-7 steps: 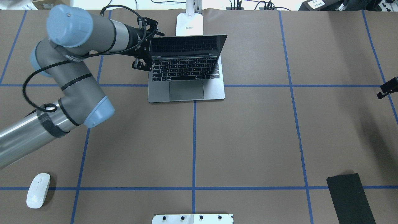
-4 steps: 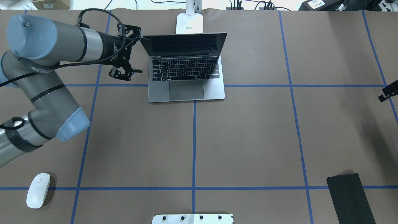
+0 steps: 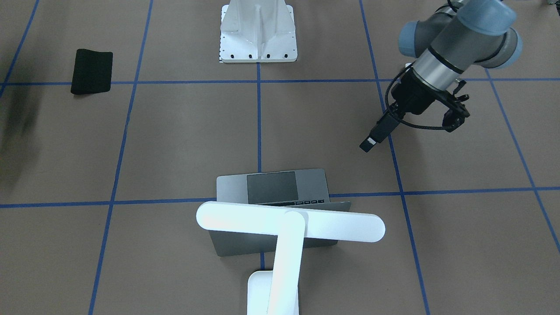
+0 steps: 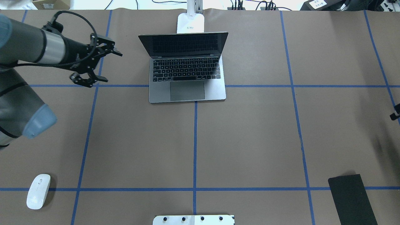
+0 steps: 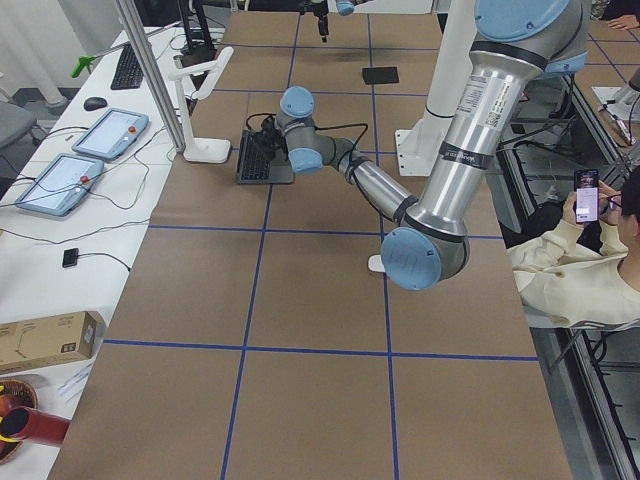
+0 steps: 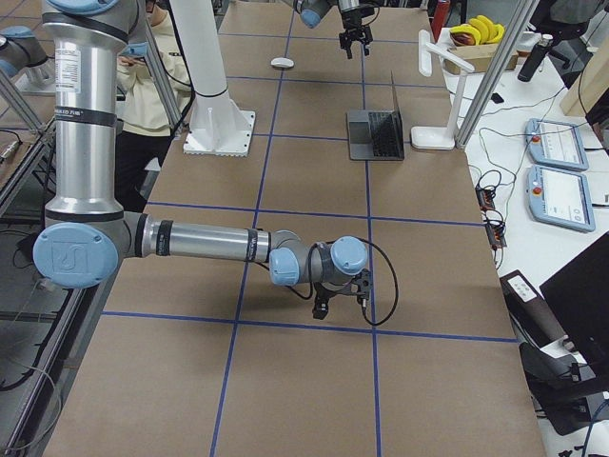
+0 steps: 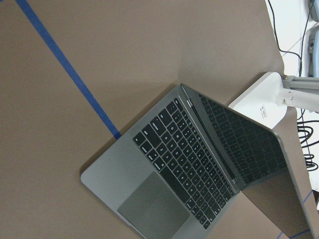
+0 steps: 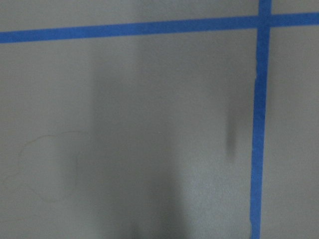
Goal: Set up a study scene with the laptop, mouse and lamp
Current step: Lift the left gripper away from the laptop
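The laptop (image 4: 187, 73) stands open at the back middle of the table, screen dark, keyboard and trackpad facing the robot. Right behind its lid is the lamp (image 3: 288, 221), its flat base (image 4: 190, 23) at the table's far edge. The mouse (image 4: 38, 191) lies at the near left, by a blue tape line. My left gripper (image 4: 114, 67) hovers open and empty, well to the left of the laptop and pointing toward it. Only a sliver of my right gripper (image 4: 395, 115) shows at the right edge; I cannot tell whether it is open or shut.
A flat black mat (image 4: 351, 200) lies at the near right. The white ribbed pedestal (image 4: 193, 219) stands at the near middle edge. Blue tape lines grid the brown table. A seated person (image 5: 570, 265) holds a phone beside the table.
My left gripper has pulled away leftward from the laptop's left edge and hangs clear of it. The lid stays open. The right gripper's sliver has slid nearer along the right edge.
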Tool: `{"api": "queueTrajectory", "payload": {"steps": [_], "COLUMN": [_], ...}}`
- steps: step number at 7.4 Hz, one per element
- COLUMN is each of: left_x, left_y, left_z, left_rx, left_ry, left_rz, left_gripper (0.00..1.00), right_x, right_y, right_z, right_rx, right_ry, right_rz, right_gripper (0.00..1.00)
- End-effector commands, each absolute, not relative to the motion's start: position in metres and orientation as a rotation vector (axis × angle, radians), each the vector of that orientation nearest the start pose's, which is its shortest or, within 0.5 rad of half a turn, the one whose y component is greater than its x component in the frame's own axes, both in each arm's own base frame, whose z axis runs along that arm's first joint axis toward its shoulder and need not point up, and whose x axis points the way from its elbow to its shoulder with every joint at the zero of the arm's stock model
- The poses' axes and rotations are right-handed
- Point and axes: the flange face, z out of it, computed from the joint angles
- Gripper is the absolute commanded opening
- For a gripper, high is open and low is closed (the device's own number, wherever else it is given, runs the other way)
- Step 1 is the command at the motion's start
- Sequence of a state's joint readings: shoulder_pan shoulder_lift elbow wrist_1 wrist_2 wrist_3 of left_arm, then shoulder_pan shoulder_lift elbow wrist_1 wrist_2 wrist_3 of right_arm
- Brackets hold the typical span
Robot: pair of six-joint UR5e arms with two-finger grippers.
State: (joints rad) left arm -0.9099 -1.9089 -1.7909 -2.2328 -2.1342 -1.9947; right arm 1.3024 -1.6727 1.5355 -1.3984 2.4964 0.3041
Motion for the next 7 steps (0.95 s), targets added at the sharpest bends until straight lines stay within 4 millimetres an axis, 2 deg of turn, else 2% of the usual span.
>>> {"api": "queueTrajectory", "payload": {"steps": [1,3,5,7], "left_x": [0.268,0.253,0.253,0.252], "left_y": [-0.519,-0.521,-0.52,-0.519], "left_z": [0.314,0.31,0.308,0.306], "left_rx": [-0.104,-0.095,-0.09,-0.087], "left_ry": [1.281,1.296,1.302,1.305], "left_rz": [-0.674,-0.602,-0.596,-0.596], "left_gripper": [1.0,1.0,1.0,1.0], "right_x": [-0.061,-0.073,-0.098,-0.131], "right_y": [-0.399,-0.389,-0.383,-0.376], "right_z": [0.71,0.708,0.701,0.687], "right_rx": [-0.313,-0.363,-0.399,-0.389], "right_ry": [-0.99,-1.038,-1.078,-1.159], "right_rz": [0.041,0.034,-0.033,-0.174], "right_gripper": [1.0,1.0,1.0,1.0]}}
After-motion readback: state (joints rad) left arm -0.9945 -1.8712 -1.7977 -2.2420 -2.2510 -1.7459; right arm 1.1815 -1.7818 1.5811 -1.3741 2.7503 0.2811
